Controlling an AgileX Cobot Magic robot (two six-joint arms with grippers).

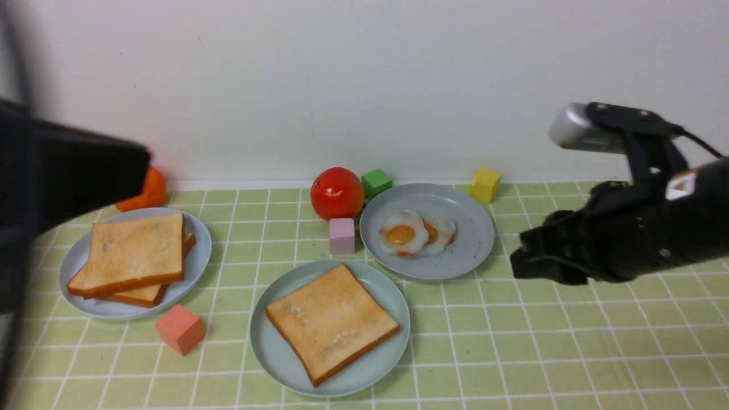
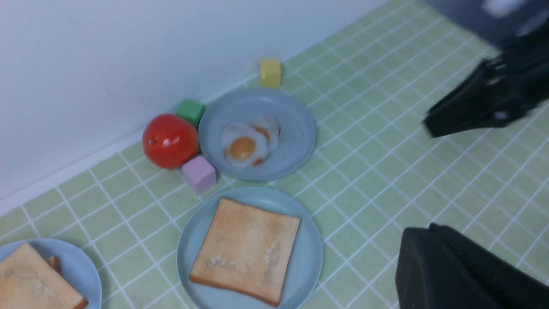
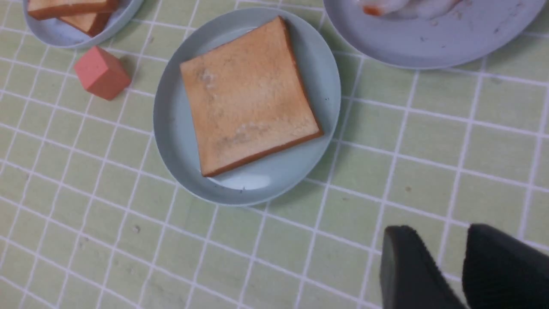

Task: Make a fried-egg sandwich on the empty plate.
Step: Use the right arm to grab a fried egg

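The pale teal plate (image 1: 267, 353) sits front centre and holds a single toast slice (image 1: 332, 322); both also show in the right wrist view (image 3: 171, 141). No stacked sandwich is in view. Two fried eggs (image 1: 404, 233) overlap on a bluish-grey plate (image 1: 461, 250) behind it. Two more toast slices (image 1: 134, 253) are stacked on the left bluish-grey plate (image 1: 193, 267). My left gripper (image 2: 422, 234) is shut and empty, raised at the far left, blurred in the front view (image 1: 142, 165). My right gripper (image 3: 444, 231) is slightly open and empty, hovering right of the egg plate (image 1: 521, 262).
A red tomato (image 1: 337, 193), a green cube (image 1: 376, 182) and a pink cube (image 1: 342, 235) stand between the plates. A yellow cube (image 1: 484, 184) and an orange (image 1: 149, 191) sit by the wall. A salmon cube (image 1: 180, 329) lies left of the teal plate.
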